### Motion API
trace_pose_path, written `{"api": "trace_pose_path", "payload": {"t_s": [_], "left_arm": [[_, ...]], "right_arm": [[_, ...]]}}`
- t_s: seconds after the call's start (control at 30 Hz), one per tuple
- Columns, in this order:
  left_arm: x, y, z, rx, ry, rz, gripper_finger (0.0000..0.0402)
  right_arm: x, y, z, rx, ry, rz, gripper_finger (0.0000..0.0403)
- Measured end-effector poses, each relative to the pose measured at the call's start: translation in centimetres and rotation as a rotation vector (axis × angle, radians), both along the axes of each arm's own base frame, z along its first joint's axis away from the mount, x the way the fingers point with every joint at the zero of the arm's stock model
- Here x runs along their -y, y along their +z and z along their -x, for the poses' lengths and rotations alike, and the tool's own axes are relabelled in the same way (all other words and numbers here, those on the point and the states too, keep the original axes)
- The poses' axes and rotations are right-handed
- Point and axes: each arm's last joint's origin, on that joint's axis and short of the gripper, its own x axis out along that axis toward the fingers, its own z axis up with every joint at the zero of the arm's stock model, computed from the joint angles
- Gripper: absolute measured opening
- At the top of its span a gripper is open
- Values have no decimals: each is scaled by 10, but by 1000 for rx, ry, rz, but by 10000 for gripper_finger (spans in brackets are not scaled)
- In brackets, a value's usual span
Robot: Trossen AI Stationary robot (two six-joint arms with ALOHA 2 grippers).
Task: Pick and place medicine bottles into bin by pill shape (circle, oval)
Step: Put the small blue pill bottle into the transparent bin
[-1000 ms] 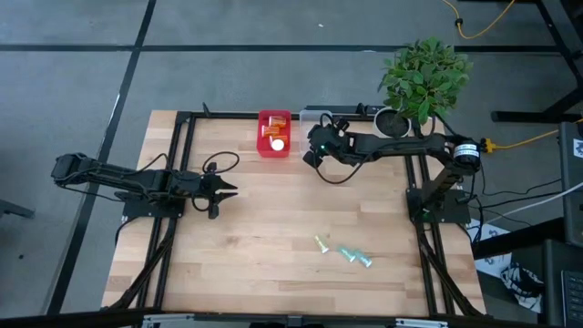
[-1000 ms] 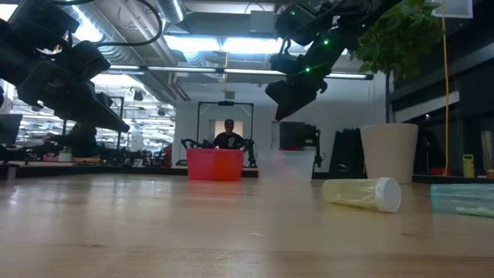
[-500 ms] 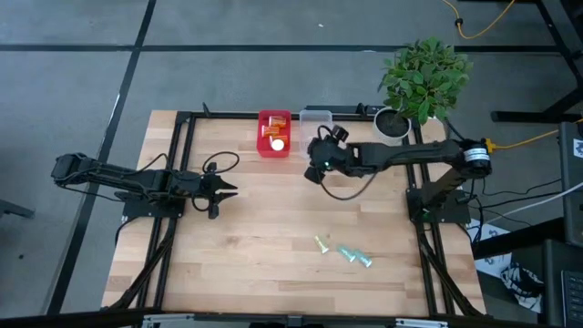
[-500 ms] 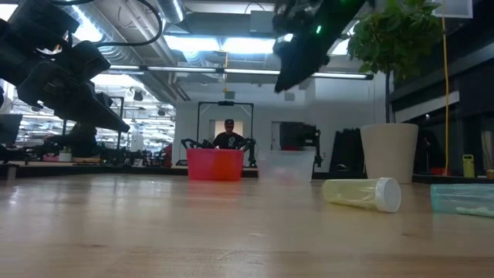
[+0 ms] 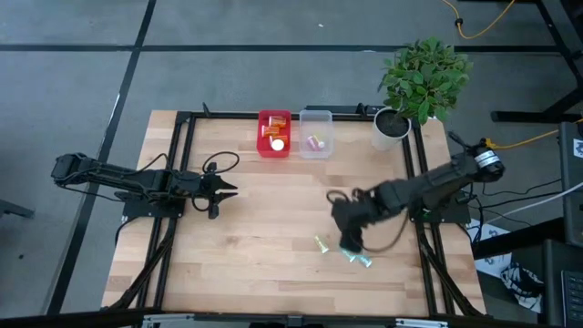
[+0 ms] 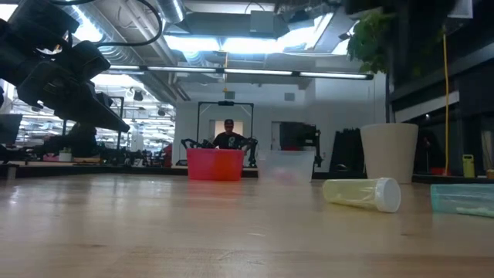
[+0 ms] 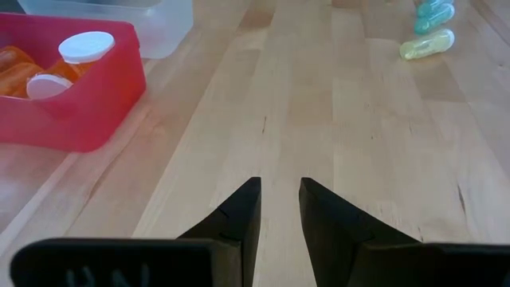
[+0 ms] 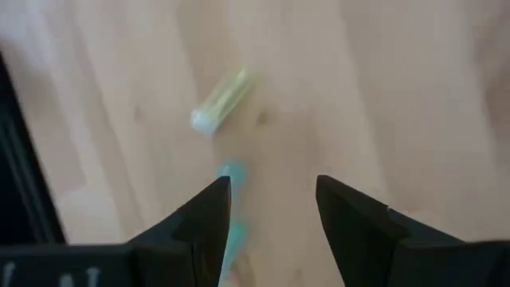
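Observation:
Three slim vials lie on their sides on the wood near the table's front right: a yellow one (image 5: 322, 243) (image 8: 223, 100) (image 6: 363, 191) and two teal-green ones (image 5: 347, 252) (image 5: 363, 261) (image 8: 233, 171). My right gripper (image 5: 347, 239) (image 8: 271, 215) is open and empty, hovering over the teal vials. My left gripper (image 5: 230, 189) (image 7: 280, 191) waits at mid-left, its fingers a narrow gap apart and empty. Orange bottles with white caps (image 5: 276, 138) (image 7: 84, 48) sit in the red bin (image 5: 264, 134). A purple vial (image 5: 316, 142) lies in the clear bin (image 5: 303, 128).
The two bins stand side by side at the table's far edge. A potted plant (image 5: 421, 77) stands at the far right corner. Dark frame rails (image 5: 182, 164) run along the table's left and right sides. A person (image 6: 228, 136) shows in the room beyond.
My right gripper has swung from over the clear bin at the far edge toward the table's near edge, and now stands above the vials at the front right. The vials have not moved.

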Motion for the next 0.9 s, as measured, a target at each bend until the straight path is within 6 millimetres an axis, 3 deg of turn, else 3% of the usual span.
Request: {"api": "trace_pose_path", "payload": {"t_s": [0.13,0.27,0.9], "left_arm": [[0,0,0,-1,0,1,82],[0,0,0,1,9,19,82],[0,-1,0,-2,21,41,82]], "right_arm": [[-28,-6,7,-2,65,16,189],[-43,-11,11,18,101,76,189],[-48,-13,10,19,25,46,189]]}}
